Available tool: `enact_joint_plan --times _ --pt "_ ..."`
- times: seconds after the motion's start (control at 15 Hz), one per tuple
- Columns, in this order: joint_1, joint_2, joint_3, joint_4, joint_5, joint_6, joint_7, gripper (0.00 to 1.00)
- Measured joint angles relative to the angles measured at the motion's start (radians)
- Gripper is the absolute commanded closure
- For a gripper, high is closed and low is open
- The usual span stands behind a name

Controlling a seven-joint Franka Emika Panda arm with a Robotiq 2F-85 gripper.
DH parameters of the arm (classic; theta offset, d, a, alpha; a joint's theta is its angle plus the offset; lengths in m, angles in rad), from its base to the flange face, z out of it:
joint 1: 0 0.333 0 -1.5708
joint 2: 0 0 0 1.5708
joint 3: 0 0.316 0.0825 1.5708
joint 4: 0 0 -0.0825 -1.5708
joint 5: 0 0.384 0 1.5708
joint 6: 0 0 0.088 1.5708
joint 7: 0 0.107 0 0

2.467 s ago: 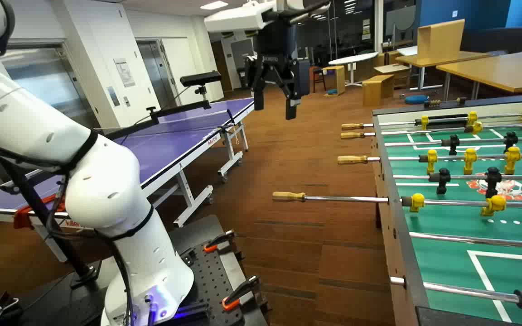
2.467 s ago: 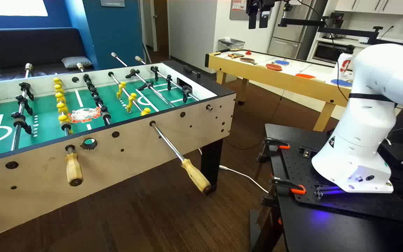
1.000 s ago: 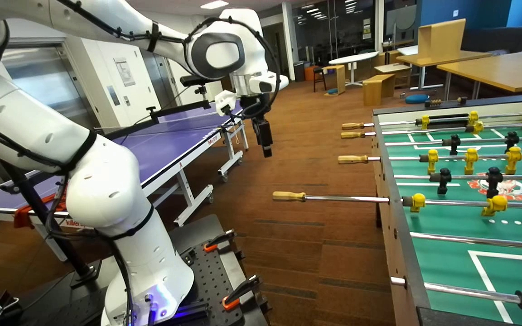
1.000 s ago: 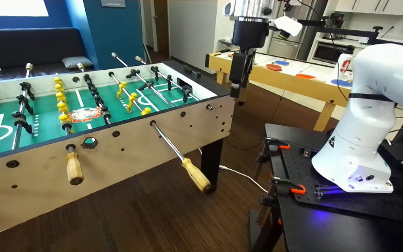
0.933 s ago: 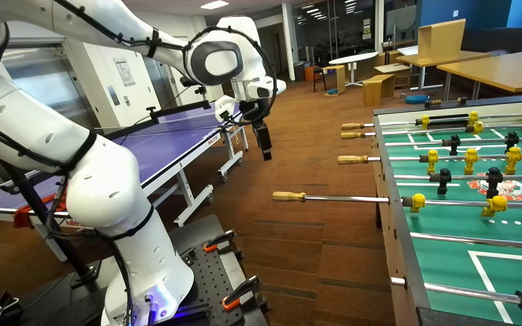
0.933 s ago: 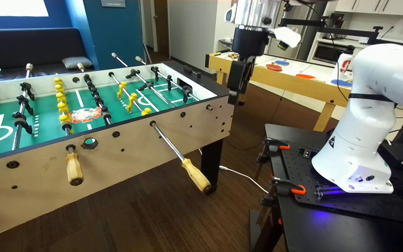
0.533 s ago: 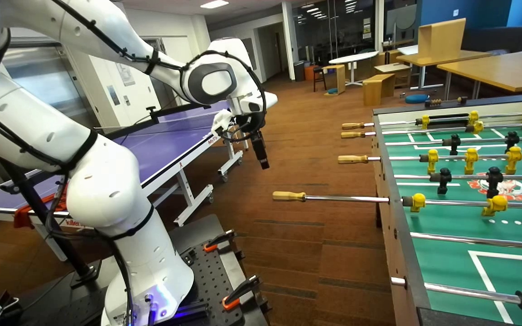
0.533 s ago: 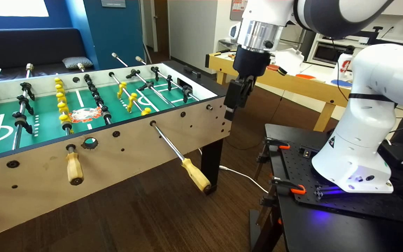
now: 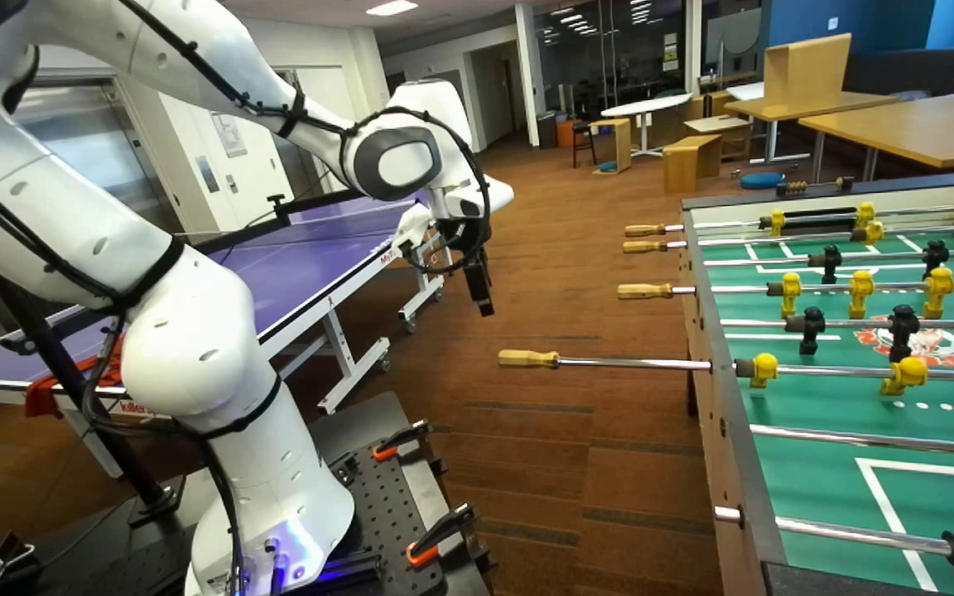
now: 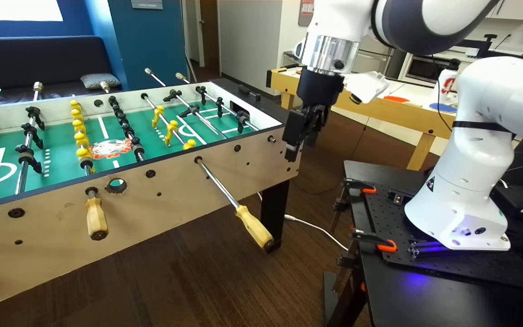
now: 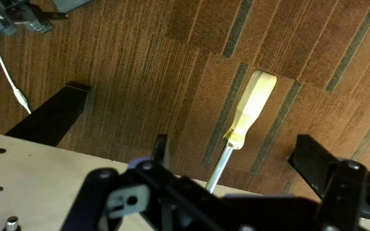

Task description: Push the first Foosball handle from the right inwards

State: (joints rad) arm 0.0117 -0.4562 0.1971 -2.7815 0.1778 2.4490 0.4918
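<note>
one wooden foosball handle (image 10: 254,227) sticks well out from the side of the foosball table (image 10: 180,200), on a long stretch of steel rod (image 10: 219,184). in an exterior view it is the rightmost handle; further right, a short rod end (image 10: 271,139) pokes from the same side. a second wooden handle (image 10: 96,220), to the left, sits close to the table's side. the gripper (image 11: 233,141) hangs above the rightmost handle, tilted and apart from it, its two fingers (image 11: 312,157) spread wide; in the wrist view the handle shows in the gap, lower down. in an exterior view, the rod's nearest yellow player (image 9: 763,369) sits just inside the table's side. behind the white robot arm (image 9: 187,348) is a purple ping-pong table (image 9: 303,265), two black-and-orange clamps (image 9: 444,527) sit at the edge of the base plate (image 9: 382,501), and a patterned pillow (image 10: 100,81) lies on a dark sofa (image 10: 39,63).
</note>
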Motion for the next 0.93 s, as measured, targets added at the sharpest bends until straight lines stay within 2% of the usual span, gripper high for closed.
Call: enact_joint_plan --times 0.47,0.93 --pt "0.029 0.246 0.015 0.004 0.063 0.300 0.120 0.00" --pt "0.066 0.444 0.027 0.033 0.056 0.469 0.255 0.00"
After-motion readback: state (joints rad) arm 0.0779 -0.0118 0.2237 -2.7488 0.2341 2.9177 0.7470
